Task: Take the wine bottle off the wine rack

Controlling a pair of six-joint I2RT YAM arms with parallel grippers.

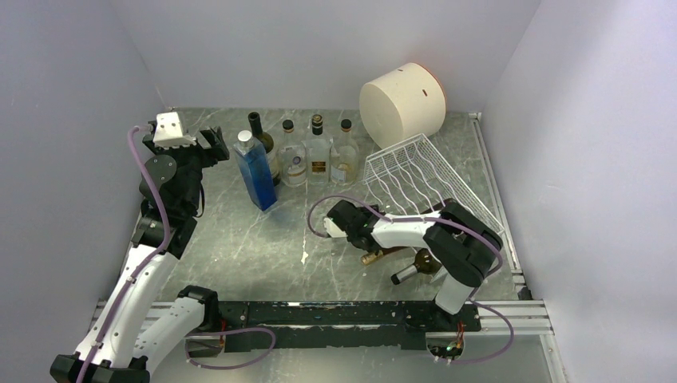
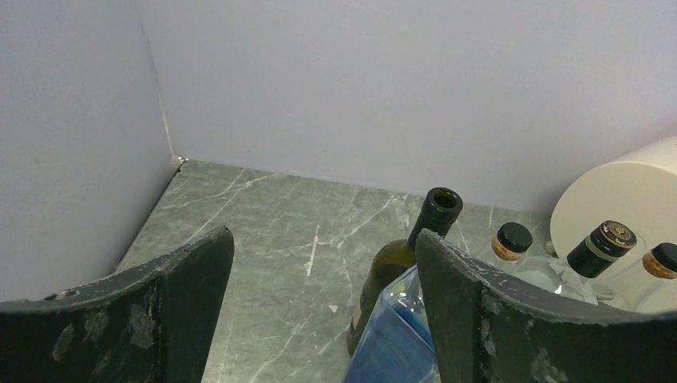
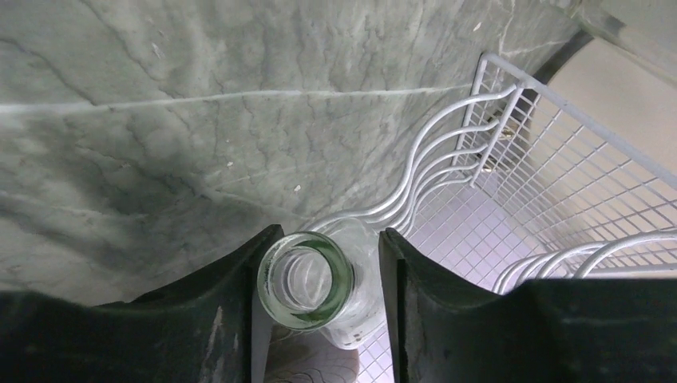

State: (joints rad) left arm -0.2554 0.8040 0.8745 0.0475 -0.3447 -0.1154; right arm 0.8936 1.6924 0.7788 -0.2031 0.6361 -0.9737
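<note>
The matter turns on the right arm. In its wrist view the clear-glass wine bottle [image 3: 307, 279] points its open mouth straight back at the camera, so its long axis runs along the reach of the right gripper [image 3: 327, 243], with the body going away from the fingers [image 3: 215, 319] and down toward the wavy wires at the corner of the wine rack [image 3: 543, 175]. The fingers stand either side of the neck, drawn in narrow. The left one is against the lip and a sliver of gap shows at the right one, so I cannot tell whether they truly clamp the glass. The bottle's foot seems to sit at the rack's edge, just beside the bare table [image 3: 160, 120]. A push forward along that axis, in among the wires, looks like what the move calls for. The left gripper [image 2: 323, 239] hangs with its fingers spread wide and empty by the standing bottles, well apart from the rack, so the right arm is plainly the nearer.
</note>
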